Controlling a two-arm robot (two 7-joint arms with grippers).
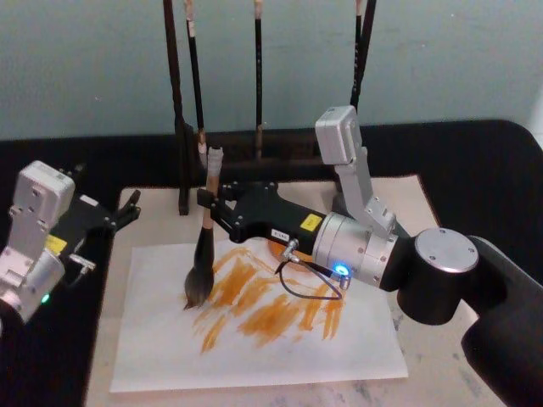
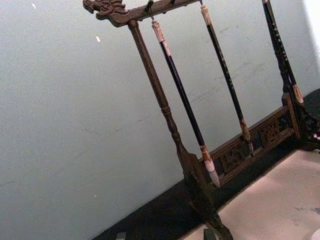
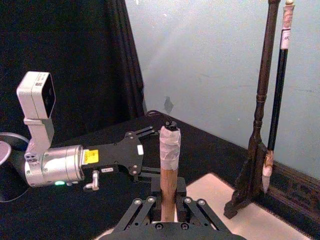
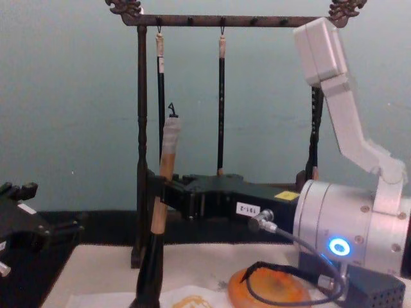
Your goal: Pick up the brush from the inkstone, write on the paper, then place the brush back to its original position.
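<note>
My right gripper (image 1: pixel 206 200) is shut on the tan handle of the brush (image 1: pixel 204 254) and holds it nearly upright. The bushy dark bristle head (image 1: pixel 196 284) is down on the left part of the paper (image 1: pixel 254 339), beside the yellow-orange strokes (image 1: pixel 263 305). From the right wrist, the white-capped handle (image 3: pixel 168 160) rises between the fingers. The chest view shows the brush (image 4: pixel 165 167) held in front of the rack, with the orange inkstone (image 4: pixel 270 287) low behind a cable. My left gripper (image 1: pixel 131 206) is parked open at the table's left edge, apart from the paper.
A dark wooden brush rack (image 1: pixel 254 153) with thin hanging brushes (image 2: pixel 185 105) stands at the back. The beige felt mat (image 1: pixel 407 195) lies under the paper. A grey perforated block (image 4: pixel 379 282) sits beside the inkstone. The black tabletop (image 1: pixel 475 161) surrounds the mat.
</note>
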